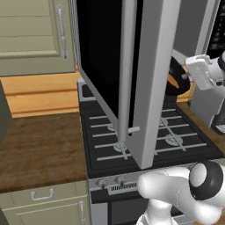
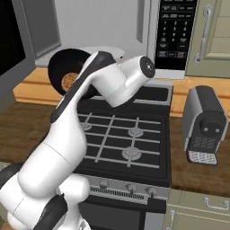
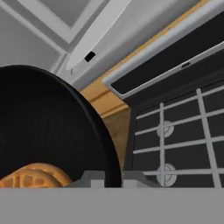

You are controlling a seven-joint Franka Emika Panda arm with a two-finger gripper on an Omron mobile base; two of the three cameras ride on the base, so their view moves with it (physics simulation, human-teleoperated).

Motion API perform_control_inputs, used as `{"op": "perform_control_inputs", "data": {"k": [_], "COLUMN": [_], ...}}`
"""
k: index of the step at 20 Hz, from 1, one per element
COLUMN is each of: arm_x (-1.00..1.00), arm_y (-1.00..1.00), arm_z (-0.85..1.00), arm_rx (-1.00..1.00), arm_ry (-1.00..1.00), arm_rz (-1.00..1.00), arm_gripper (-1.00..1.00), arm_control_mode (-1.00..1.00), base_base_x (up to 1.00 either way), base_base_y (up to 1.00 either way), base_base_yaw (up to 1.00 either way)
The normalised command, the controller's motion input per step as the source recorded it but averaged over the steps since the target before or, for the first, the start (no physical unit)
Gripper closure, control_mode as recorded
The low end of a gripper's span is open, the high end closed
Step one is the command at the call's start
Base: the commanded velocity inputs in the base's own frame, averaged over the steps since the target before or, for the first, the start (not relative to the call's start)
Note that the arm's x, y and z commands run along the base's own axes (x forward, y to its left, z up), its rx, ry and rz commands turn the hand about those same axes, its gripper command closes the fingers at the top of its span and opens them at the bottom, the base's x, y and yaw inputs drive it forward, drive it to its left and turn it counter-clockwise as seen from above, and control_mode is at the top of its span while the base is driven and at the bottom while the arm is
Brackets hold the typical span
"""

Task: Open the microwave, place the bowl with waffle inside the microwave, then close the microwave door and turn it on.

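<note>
Kitchen w/ stove (image 2: 121, 139) below microwave (image 2: 112, 27), door (image 1: 145, 79) hanging open. Gripper (image 3: 113, 178) clamping rim of bowl (image 2: 67, 72), tilting steeply near cavity mouth; waffle (image 2: 70, 81) sliding out is likely, or bowl clipping door edge.

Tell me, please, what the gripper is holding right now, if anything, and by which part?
The gripper holds the black bowl by its rim, the waffle inside.

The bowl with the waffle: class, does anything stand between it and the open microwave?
Nothing visible does. The pincer holds the bowl by its rim, tilted, above the stove, in front of the microwave cavity. The microwave door stands swung open to the left.
</note>
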Motion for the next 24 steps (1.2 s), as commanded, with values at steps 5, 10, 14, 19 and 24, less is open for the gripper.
{"op": "perform_control_inputs", "data": {"k": [5, 10, 14, 19, 24], "arm_x": [0.4, 0.58, 0.55, 0.51, 0.54], "arm_y": [0.0, 0.03, 0.0, 0.0, 0.0], "arm_z": [0.21, 0.27, 0.4, 0.31, 0.24], "arm_rx": [0.0, 0.0, 0.0, 0.0, 0.0], "arm_ry": [0.0, 0.01, 0.13, 0.25, 0.21], "arm_rz": [-0.19, -0.17, -0.11, -0.12, -0.13], "arm_gripper": [1.0, 1.0, 1.0, 1.0, 1.0], "arm_control_mode": [-1.0, -1.0, -1.0, -1.0, -1.0], "base_base_x": [0.0, 0.0, 0.0, 0.0, 0.0], "base_base_y": [0.0, 0.0, 0.0, 0.0, 0.0], "base_base_yaw": [0.0, 0.0, 0.0, 0.0, 0.0]}}
